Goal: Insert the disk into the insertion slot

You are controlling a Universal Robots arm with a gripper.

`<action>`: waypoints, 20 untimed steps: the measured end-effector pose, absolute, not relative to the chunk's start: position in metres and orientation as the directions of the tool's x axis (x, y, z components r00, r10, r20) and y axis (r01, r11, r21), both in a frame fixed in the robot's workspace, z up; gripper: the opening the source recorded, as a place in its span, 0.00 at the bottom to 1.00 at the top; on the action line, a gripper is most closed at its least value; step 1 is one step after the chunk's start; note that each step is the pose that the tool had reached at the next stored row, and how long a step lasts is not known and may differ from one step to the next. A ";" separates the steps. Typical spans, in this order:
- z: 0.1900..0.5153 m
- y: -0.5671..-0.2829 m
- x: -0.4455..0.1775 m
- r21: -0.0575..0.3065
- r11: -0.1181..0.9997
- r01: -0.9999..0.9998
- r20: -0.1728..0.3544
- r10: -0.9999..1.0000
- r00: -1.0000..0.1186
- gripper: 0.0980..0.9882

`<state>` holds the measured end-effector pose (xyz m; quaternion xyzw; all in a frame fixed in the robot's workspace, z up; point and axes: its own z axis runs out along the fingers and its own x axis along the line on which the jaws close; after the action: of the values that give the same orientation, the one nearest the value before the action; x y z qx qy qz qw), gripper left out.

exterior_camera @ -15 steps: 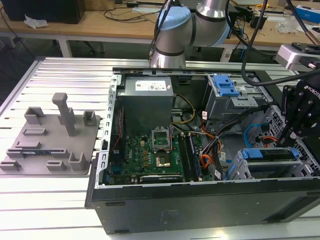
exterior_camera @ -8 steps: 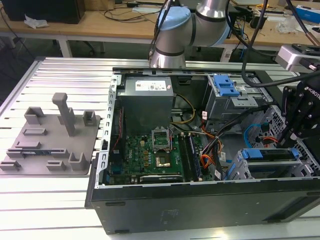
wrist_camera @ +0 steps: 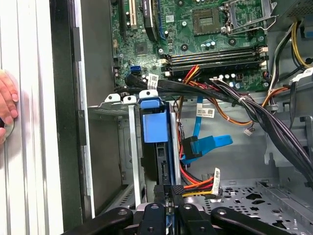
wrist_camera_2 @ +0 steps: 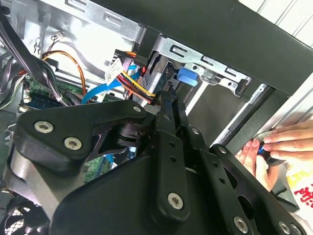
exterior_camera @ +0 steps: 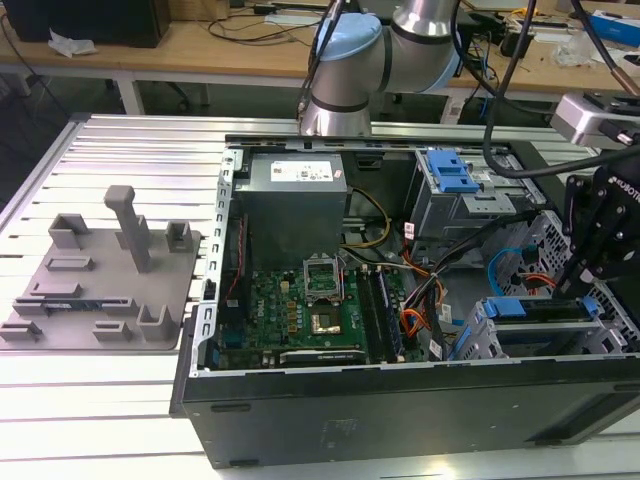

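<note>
The disk [exterior_camera: 545, 310] lies in its bright blue carrier inside the insertion slot [exterior_camera: 478, 340], a grey cage at the case's corner on the exterior view's right. In the first wrist view the disk [wrist_camera: 155, 122] appears edge-on, its blue end tab deep between the cage walls [wrist_camera: 133, 147]. My gripper [exterior_camera: 586, 288] reaches down at the disk's outer end. Its black fingers [wrist_camera: 163, 192] are drawn close together on that thin edge, so the gripper [wrist_camera: 169, 192] is shut on it. In the second wrist view the gripper [wrist_camera_2: 171, 95] points at the blue tab [wrist_camera_2: 187, 77] in the cage [wrist_camera_2: 195, 54].
A taller silver cage with a blue clip [exterior_camera: 447, 172] stands behind. Cable bundles [wrist_camera: 220, 90] cross beside the slot, near the motherboard [exterior_camera: 310, 310] and power supply [exterior_camera: 295, 180]. A person's hand [wrist_camera_2: 274, 144] [wrist_camera: 5, 103] rests outside the case wall. A grey fixture plate [exterior_camera: 100, 270] lies at the exterior view's left.
</note>
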<state>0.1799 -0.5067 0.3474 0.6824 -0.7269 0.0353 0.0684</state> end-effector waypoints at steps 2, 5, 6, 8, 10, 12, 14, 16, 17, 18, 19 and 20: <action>0.346 -0.507 0.180 0.042 0.066 -0.997 0.148 -0.987 -0.059 0.07; 0.345 -0.507 0.180 0.042 0.066 -0.997 0.148 -0.987 -0.059 0.07; 0.345 -0.507 0.180 0.042 0.066 -0.997 0.148 -0.987 -0.059 0.07; 0.344 -0.507 0.180 0.042 0.066 -0.997 0.148 -0.987 -0.059 0.07; 0.343 -0.508 0.180 0.042 0.066 -0.997 0.148 -0.987 -0.059 0.07; 0.343 -0.508 0.180 0.042 0.066 -0.997 0.148 -0.987 -0.059 0.07; 0.341 -0.508 0.180 0.042 0.066 -0.997 0.148 -0.987 -0.059 0.07; 0.340 -0.508 0.180 0.042 0.066 -0.997 0.148 -0.987 -0.059 0.07; 0.340 -0.508 0.180 0.042 0.066 -0.997 0.148 -0.987 -0.059 0.07; 0.339 -0.508 0.180 0.042 0.066 -0.997 0.148 -0.987 -0.059 0.07; 0.339 -0.508 0.180 0.042 0.066 -0.997 0.147 -0.987 -0.059 0.07; 0.339 -0.508 0.180 0.042 0.066 -0.997 0.147 -0.987 -0.059 0.07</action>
<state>0.1798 -0.5078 0.3387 0.6824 -0.7269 0.0352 0.0683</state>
